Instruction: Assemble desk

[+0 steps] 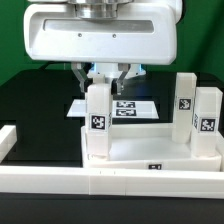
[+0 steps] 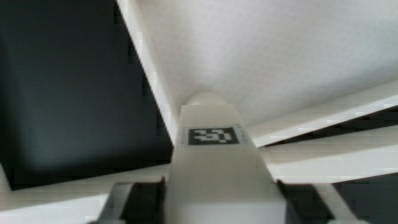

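Your white plastic tray-like tabletop [image 1: 150, 160] rests on the black table against the long white border rail [image 1: 60, 182], its white block legs [image 1: 205, 118] stand upright, and your two-finger gripper [image 1: 104, 82] straddles the nearest tagged leg [image 1: 97, 120], fingers grasping it.

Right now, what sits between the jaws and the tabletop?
A white leg stands upright on the tabletop, its top between the gripper fingers. The exterior view shows this; the wrist view shows the leg's tagged side.
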`<state>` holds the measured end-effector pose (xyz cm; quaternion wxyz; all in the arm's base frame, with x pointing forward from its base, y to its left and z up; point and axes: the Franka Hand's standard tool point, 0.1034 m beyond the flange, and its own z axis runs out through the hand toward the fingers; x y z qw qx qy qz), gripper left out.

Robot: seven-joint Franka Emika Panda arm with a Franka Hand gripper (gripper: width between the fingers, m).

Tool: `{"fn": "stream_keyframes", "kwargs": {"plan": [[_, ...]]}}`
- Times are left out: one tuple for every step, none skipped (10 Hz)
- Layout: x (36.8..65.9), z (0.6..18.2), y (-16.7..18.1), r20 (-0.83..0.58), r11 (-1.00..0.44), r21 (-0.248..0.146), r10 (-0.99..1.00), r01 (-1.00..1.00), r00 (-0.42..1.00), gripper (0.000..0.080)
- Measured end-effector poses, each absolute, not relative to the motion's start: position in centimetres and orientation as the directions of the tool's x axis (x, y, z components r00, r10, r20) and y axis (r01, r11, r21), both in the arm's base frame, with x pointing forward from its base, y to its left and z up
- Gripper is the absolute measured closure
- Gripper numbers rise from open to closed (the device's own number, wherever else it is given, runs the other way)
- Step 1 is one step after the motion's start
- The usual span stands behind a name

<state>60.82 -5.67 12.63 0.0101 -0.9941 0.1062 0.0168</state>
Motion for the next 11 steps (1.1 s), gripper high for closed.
{"fn": "stream_keyframes", "kwargs": {"plan": [[60.83,12.62,-5.62,-0.036,-0.962,-0.016,-0.271,-0.272,0.962,0.0511],[60.81,12.59,-5.64,-0.038,-0.922,-0.020,-0.386,-0.387,0.922,0.0511],[60.72,12.58,-5.85,-0.041,-0.872,-0.028,-0.488,-0.489,0.872,0.0511],[60.63,12.55,-5.97,-0.044,-0.827,-0.028,-0.560,-0.561,0.827,0.0511],[60.66,12.52,-5.95,-0.046,-0.758,-0.029,-0.650,-0.651,0.759,0.0509],[60.72,12.51,-5.97,-0.044,-0.706,-0.033,-0.706,-0.707,0.707,0.0509],[60.83,12.49,-5.94,-0.039,-0.624,-0.043,-0.779,-0.780,0.626,0.0509],[60.96,12.47,-5.90,-0.035,-0.531,-0.059,-0.845,-0.845,0.534,0.0509],[61.10,12.49,-5.87,-0.038,-0.467,-0.067,-0.882,-0.882,0.470,0.0509],[61.13,12.49,-5.81,-0.047,-0.402,-0.069,-0.913,-0.913,0.405,0.0509],[61.16,12.49,-5.75,-0.049,-0.368,-0.068,-0.927,-0.927,0.371,0.0509]]}}
